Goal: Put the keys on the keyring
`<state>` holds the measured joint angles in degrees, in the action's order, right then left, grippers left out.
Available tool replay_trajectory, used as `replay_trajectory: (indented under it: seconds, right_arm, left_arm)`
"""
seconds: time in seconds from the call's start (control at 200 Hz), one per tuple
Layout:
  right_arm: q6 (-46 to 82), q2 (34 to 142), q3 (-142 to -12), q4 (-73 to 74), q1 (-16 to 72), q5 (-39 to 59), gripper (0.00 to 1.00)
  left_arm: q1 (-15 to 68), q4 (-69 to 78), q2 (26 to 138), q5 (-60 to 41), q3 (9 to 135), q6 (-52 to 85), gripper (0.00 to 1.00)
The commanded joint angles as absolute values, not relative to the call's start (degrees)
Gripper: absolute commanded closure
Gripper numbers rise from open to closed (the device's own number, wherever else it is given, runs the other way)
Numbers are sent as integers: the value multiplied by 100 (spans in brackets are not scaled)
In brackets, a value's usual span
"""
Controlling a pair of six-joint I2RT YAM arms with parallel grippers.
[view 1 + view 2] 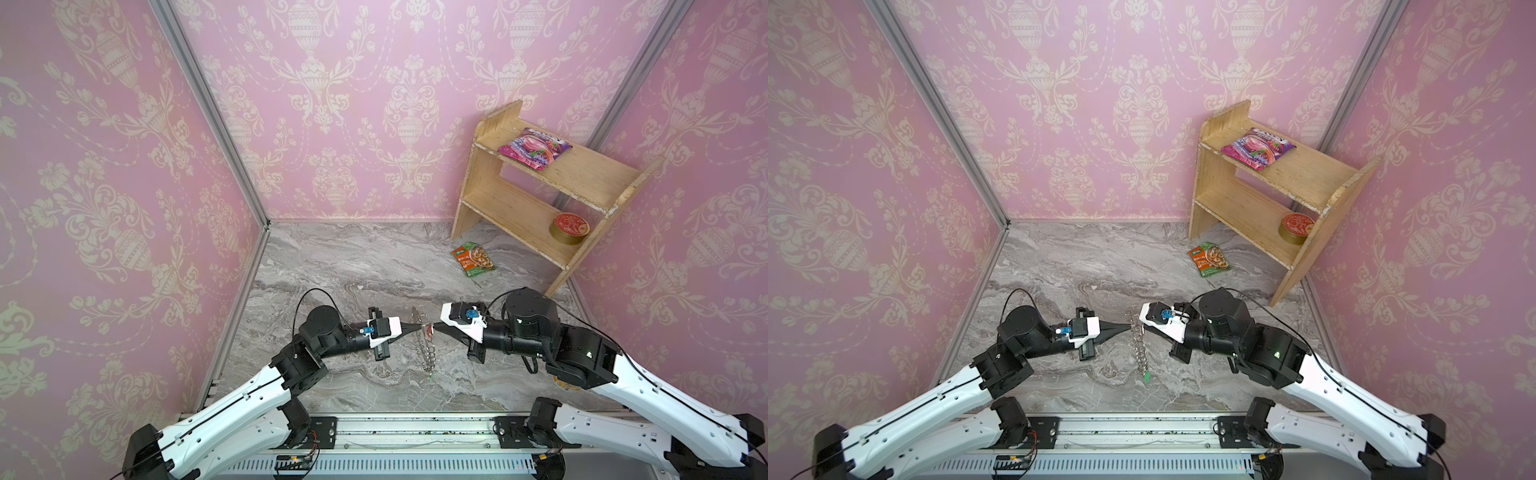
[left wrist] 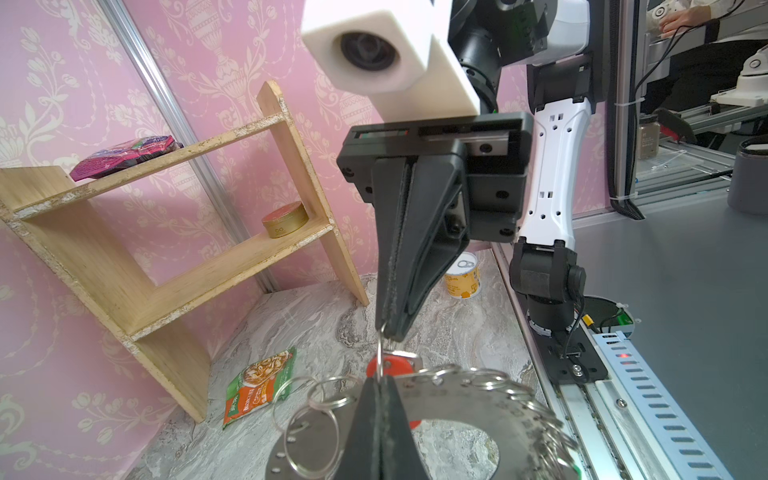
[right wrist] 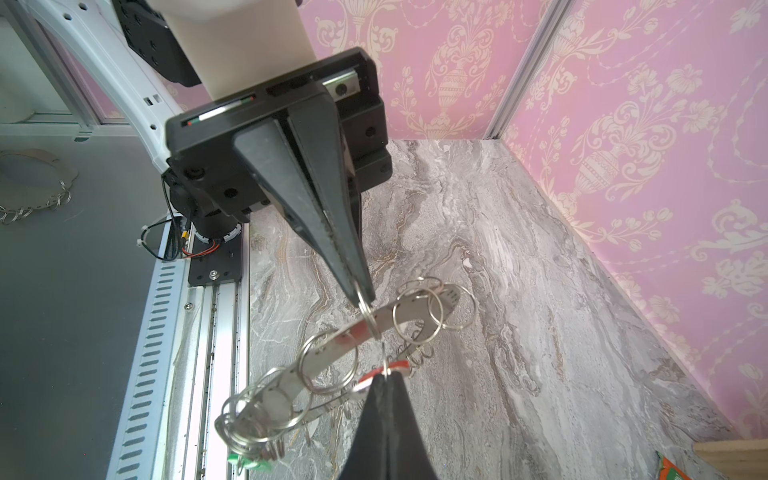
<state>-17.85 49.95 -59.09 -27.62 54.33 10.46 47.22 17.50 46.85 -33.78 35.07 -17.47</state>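
The keyring (image 1: 428, 353) (image 1: 1140, 349) hangs on edge above the marble floor between both arms. It is a flat grey plate (image 2: 457, 399) (image 3: 332, 345) with several wire loops on its rim. My left gripper (image 1: 409, 328) (image 2: 379, 377) (image 3: 363, 297) is shut on one of those loops. From the other side, my right gripper (image 1: 434, 328) (image 2: 390, 332) (image 3: 387, 374) is shut on the small ring of the red-tagged key (image 2: 395, 365) (image 3: 397, 365), right against the plate. A green-tagged key (image 1: 1147, 377) (image 3: 245, 459) dangles from the keyring's low end.
A wooden shelf (image 1: 540, 195) stands at the back right with a pink packet (image 1: 534, 147) on top and a round tin (image 1: 568, 228) below. An orange-green food packet (image 1: 473, 259) lies on the floor before it. A yellow can (image 2: 463, 276) stands behind my right arm.
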Motion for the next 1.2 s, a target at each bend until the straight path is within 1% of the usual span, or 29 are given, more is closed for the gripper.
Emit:
replay_trajectory:
  seconds: [0.0, 0.771, 1.196]
  right_arm:
    - [-1811, 5036, -6064, -2649, 5467, 1000, 100]
    - [-1733, 4893, -5995, -2695, 5466, 1117, 100]
    - [-1740, 4929, -6001, -2599, 5455, 1142, 100]
  left_arm:
    - [4771, 1793, 4667, -3506, 3536, -1828, 100]
    - [4772, 1792, 4543, -3182, 3474, -1942, 100]
    - [4781, 1814, 4606, -3353, 3496, -1873, 100]
